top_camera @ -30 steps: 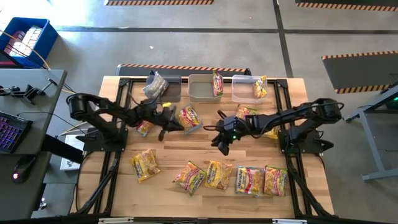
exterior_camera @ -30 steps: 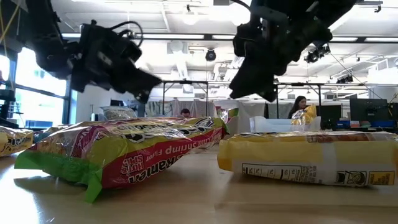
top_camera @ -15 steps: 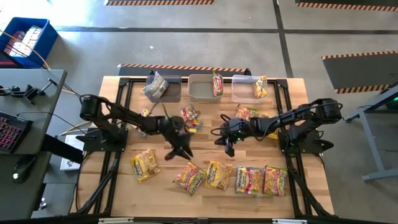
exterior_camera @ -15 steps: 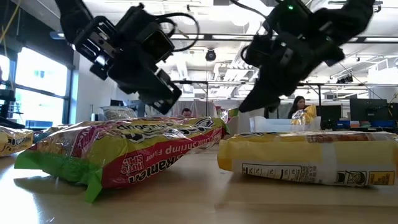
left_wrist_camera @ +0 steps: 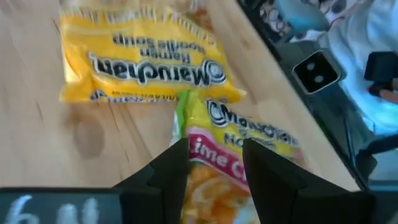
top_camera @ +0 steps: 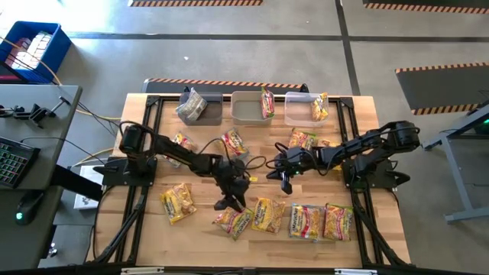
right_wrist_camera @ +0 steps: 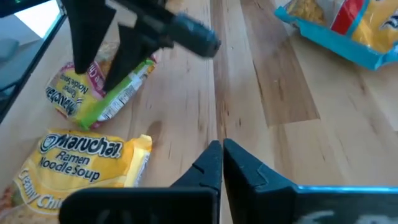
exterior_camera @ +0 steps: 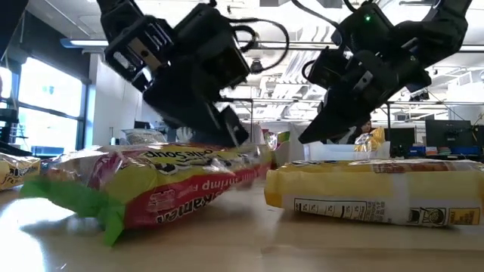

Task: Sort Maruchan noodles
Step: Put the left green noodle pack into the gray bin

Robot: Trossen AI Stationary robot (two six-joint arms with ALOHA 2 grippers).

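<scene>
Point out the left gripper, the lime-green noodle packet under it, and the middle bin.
left gripper (top_camera: 230, 203), high view, between its fingertips.
lime-green noodle packet (top_camera: 241, 223), high view, its green edge.
middle bin (top_camera: 246, 112), high view, bare floor.

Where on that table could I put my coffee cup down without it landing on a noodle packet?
Bare wood lies along the table's front left corner, beside the lone yellow packet. The front row of packets and the bins are crowded.

Open-plan lab: desks, monitors (exterior_camera: 452, 134), floor tape (top_camera: 221, 82).
</scene>
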